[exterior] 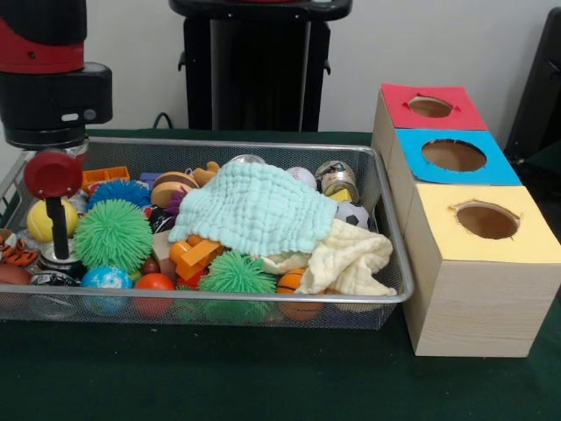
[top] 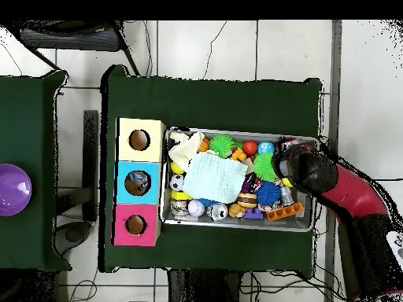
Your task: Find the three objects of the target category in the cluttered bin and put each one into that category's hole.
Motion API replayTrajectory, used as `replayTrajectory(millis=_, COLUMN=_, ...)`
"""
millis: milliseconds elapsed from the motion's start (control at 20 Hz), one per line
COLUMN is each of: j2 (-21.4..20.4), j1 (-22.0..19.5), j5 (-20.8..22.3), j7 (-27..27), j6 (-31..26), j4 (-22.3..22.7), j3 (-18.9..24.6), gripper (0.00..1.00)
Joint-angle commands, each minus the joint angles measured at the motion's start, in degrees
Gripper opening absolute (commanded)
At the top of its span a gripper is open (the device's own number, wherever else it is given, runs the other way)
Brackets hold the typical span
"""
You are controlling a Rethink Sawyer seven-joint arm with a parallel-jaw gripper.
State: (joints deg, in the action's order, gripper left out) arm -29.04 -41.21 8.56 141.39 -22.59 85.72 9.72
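While I watch from the front camera, the arm point(exterior: 48, 70) reaches down over the left end of the bin point(exterior: 263, 296), its gripper point(exterior: 58, 250) low among the toys beside a big green spiky ball point(exterior: 112, 234). I cannot tell from either view whether it is released or clenched. The bin sits on the green table point(exterior: 219, 377), packed with balls and blocks, with a pale green cloth point(exterior: 254, 209) draped over the middle and a cream cloth point(exterior: 351, 259) at its right end. Just beside that end stand three wooden boxes with round holes, topped yellow point(exterior: 486, 224), blue point(exterior: 454, 156) and red point(exterior: 429, 107). From overhead, the arm point(top: 346, 197) covers the bin's point(top: 236, 226) right end.
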Motion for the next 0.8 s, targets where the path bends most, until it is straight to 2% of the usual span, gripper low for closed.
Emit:
replayTrajectory(millis=50, j2=2.67, j1=-0.29, j5=4.26, j7=-5.66, j6=-5.69, j4=3.55, j3=0.16, gripper=1.0)
replayTrajectory(millis=400, j2=5.52, j1=-0.93, j5=6.03, j7=-4.7, j6=-0.64, j4=0.47, j3=0.94, gripper=1.0)
replayTrajectory(millis=600, j2=6.41, j1=-1.58, j5=6.73, j7=-5.33, j6=-0.96, j4=-1.43, j3=0.97, gripper=1.0)
replayTrajectory(millis=800, j2=5.42, j1=-2.73, j5=7.74, j7=-5.47, j6=-1.32, j4=0.59, j3=0.12, gripper=1.0)
